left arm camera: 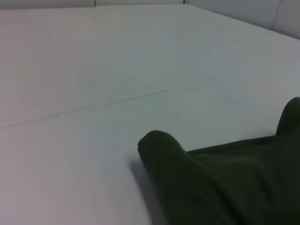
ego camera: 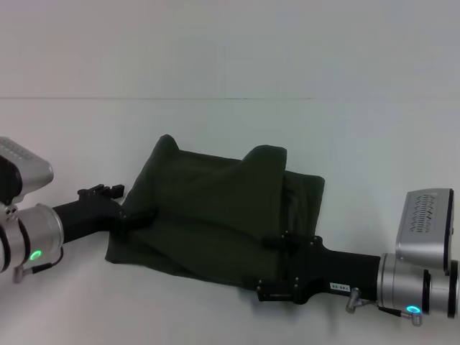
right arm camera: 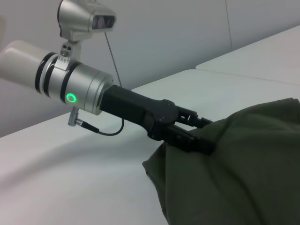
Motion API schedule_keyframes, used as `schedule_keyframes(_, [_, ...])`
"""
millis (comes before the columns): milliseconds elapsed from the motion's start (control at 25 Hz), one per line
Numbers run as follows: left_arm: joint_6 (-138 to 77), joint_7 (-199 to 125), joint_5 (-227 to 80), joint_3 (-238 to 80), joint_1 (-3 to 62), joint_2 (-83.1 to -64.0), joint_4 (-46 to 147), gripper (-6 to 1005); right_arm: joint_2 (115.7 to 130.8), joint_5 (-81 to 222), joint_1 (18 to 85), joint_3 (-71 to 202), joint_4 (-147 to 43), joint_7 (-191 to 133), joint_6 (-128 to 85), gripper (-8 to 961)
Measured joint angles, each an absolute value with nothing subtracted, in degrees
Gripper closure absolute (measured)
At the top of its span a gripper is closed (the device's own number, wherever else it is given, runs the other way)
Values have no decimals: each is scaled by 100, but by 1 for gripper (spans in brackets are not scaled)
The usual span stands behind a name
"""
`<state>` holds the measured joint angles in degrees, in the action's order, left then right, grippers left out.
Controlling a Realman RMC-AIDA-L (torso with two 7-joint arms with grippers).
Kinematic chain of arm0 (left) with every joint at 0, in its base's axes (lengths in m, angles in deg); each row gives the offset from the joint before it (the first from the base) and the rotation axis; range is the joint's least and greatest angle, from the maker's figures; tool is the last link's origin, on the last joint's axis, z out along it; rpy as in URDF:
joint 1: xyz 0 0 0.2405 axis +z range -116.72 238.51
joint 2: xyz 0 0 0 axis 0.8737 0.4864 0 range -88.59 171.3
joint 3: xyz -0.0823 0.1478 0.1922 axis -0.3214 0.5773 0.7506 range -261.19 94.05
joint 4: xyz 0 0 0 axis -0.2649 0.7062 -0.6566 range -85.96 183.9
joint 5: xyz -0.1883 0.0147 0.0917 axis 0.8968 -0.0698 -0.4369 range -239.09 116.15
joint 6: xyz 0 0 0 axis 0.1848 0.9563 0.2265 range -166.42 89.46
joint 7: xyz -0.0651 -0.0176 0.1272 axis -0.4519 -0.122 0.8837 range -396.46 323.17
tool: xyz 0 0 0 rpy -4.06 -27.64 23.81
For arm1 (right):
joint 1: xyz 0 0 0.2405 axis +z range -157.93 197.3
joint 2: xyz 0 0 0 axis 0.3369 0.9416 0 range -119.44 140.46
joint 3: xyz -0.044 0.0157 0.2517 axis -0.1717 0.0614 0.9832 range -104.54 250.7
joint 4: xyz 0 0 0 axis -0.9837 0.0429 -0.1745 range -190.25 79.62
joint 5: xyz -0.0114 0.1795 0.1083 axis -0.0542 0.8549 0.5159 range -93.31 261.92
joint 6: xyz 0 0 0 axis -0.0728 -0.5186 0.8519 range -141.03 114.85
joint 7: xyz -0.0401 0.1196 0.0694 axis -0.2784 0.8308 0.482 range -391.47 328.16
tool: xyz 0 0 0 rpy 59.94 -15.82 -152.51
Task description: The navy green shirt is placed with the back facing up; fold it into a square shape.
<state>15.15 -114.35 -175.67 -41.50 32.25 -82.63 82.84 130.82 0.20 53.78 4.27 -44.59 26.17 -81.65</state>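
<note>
Nearest the robot, the right gripper (ego camera: 277,244) reaches in over the near edge of the navy green shirt (ego camera: 215,208), its black body lying on the cloth at the shirt's near right part, and its fingers are wide apart and not pinched on the fabric. The shirt itself lies on the white table (ego camera: 230,129), roughly in the middle of it, partly folded and rumpled: layers overlap across its centre, a flatter panel shows along its right side, and two peaks of cloth stand up along its far edge, one at the far left corner and one near the middle. At the shirt's left edge, a little farther from the robot than the right gripper, the left gripper (ego camera: 129,213) comes in from the side; in the right wrist view the left gripper (right arm camera: 199,136) has its black fingers open at a raised bunch of the shirt (right arm camera: 243,173), the cloth draping down from them onto the table (right arm camera: 70,159). The left wrist view shows a rounded hump of the shirt (left arm camera: 220,183) lifted just above the table (left arm camera: 93,70), with a faint seam line crossing the surface beyond it. Beyond the shirt the table runs on to a pale wall (ego camera: 230,43).
</note>
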Motion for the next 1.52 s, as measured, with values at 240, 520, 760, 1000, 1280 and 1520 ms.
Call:
schedule_keyframes(240, [1469,-11435,-17467,-4206,3355,-8273,8280,127,13072,20,5372,427,-4452,2617,-8165,8])
schedule_keyframes(520, [2124,-11412,-16606,-4217,3318,-8269,8339,126,13073,19,5359,427,-4450,2617,-8179,9])
schedule_keyframes(760, [1847,-11038,-16312,-4167,3001,-8296,8022,126,13073,19,5286,464,-4450,2494,-8351,8])
schedule_keyframes(1000, [970,-10704,-16304,-4156,2524,-8321,7351,126,13074,19,5214,487,-4451,2473,-8442,8])
schedule_keyframes(1280, [202,-10408,-16239,-4156,2068,-8335,6762,127,13074,19,5173,497,-4451,2427,-8465,9])
schedule_keyframes(1520, [185,-10318,-15908,-4172,1983,-8332,6621,126,13066,20,5152,521,-4451,2379,-8467,9])
